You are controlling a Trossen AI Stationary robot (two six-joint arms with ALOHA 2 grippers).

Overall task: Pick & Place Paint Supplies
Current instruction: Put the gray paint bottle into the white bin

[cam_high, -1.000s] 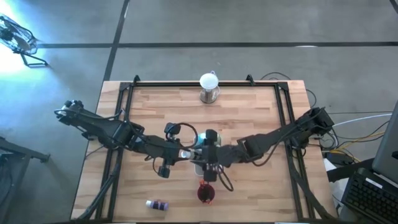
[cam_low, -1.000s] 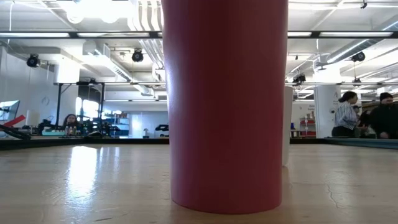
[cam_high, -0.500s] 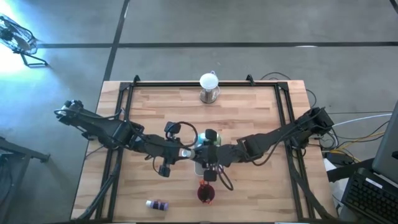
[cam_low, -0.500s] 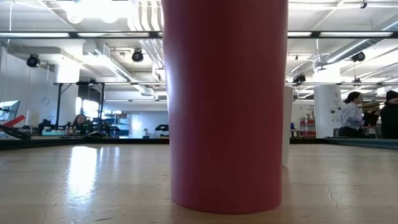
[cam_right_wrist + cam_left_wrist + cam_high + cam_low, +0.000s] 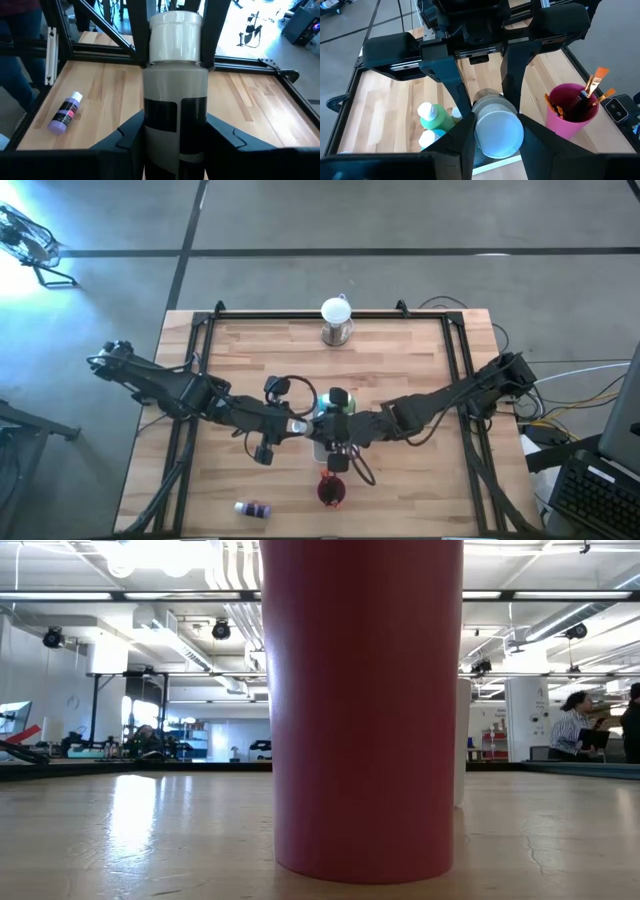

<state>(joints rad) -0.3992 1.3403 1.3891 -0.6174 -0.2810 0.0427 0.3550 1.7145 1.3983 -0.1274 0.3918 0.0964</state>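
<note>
A pale grey paint bottle (image 5: 175, 100) with a white cap and a black label hangs lengthwise between my two grippers, above the table's middle. My left gripper (image 5: 496, 125) is shut on its cap end, my right gripper (image 5: 175, 135) on its body; in the high view they meet at the bottle (image 5: 330, 420). Below them a white tray (image 5: 500, 162) holds a green bottle (image 5: 434, 117) and a teal one (image 5: 427, 137). A dark red cup (image 5: 571, 112) holds brushes. A purple bottle (image 5: 252, 508) lies on its side near the front edge. My left gripper pinches the white cap (image 5: 479, 135) between its two fingers, one on each side. It comes from the table's left, slanting down, along the bottle. The bottle is lifted clear above the tray. My right gripper pinches the bottle's body at its bottom end (image 5: 150, 135), one finger on each side. It comes from the table's right, slanting down, in line with the bottle, whose cap points away from it.
A white globe on a metal base (image 5: 336, 313) stands at the far edge. The dark red cup (image 5: 330, 492) stands just in front of the grippers and fills the low view (image 5: 362, 710). Black rails run along the table's sides. People are in the room behind.
</note>
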